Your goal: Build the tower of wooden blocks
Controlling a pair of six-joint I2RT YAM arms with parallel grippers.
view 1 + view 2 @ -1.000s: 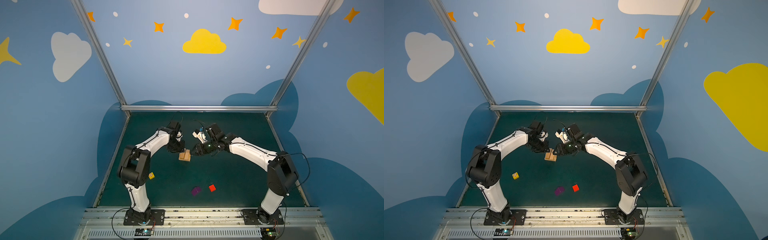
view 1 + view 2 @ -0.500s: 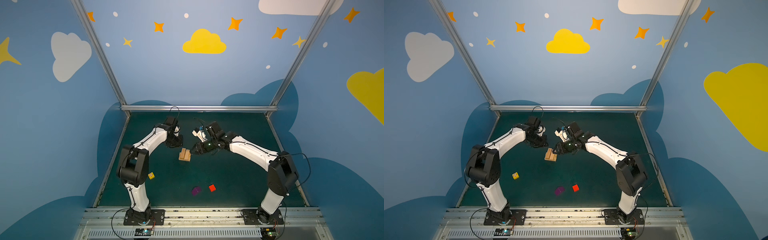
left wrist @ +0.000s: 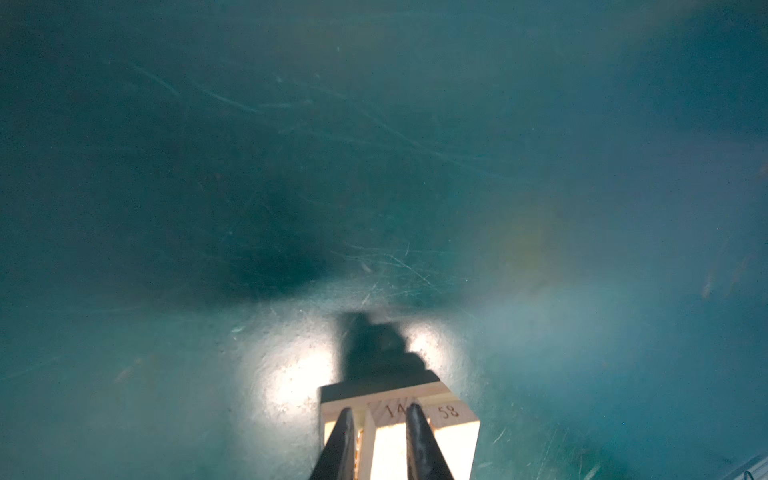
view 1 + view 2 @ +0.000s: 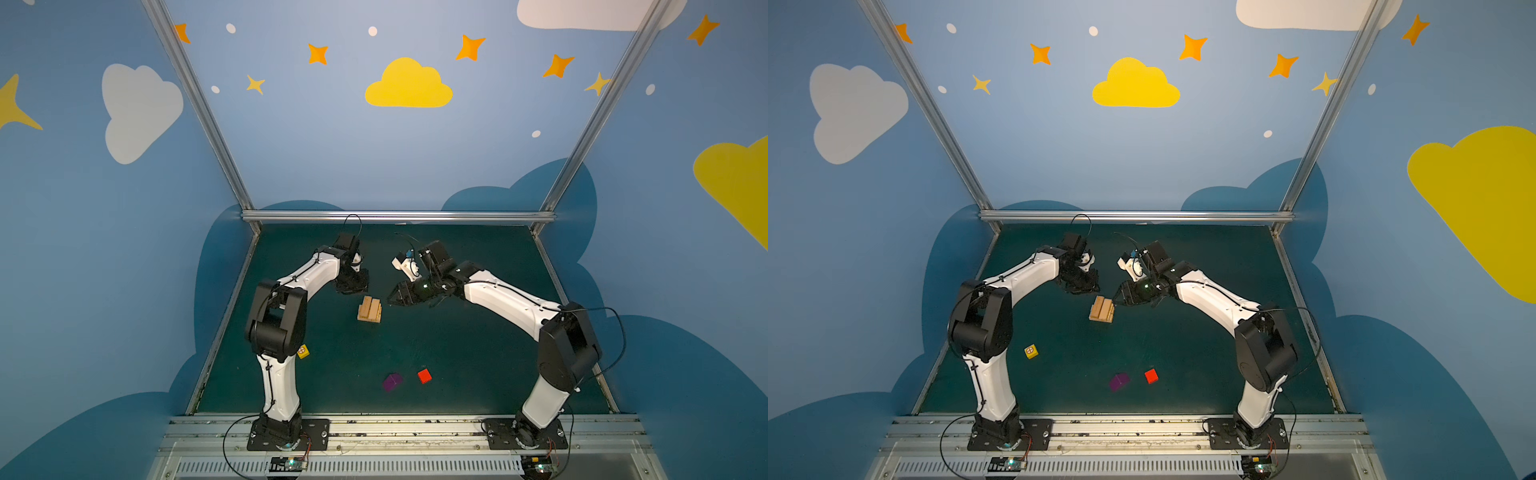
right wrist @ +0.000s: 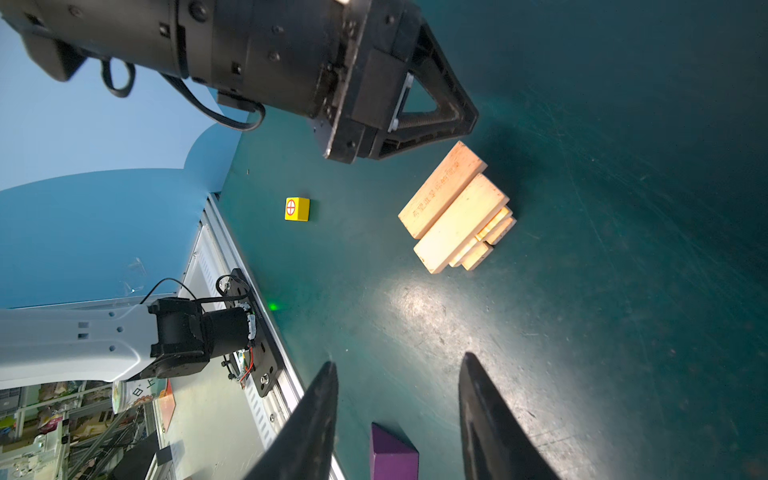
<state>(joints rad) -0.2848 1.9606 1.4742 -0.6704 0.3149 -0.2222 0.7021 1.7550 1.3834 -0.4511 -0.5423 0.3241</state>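
Judging by looks, the cubes [image 4: 424, 376] are light, hard and smooth: pinch opposite flat faces, gently near the loose tower [image 4: 369, 309]. Left gripper [image 3: 380, 409] barely parted, right gripper [image 5: 399, 359] wider; both empty.

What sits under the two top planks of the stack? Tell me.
Crosswise lower planks: only their ends show past the top planks; their middles and full count are covered.

Tower [image 4: 369, 309] flanked by left pincer [image 4: 353, 288], right pincer [image 4: 392, 300]; front open.
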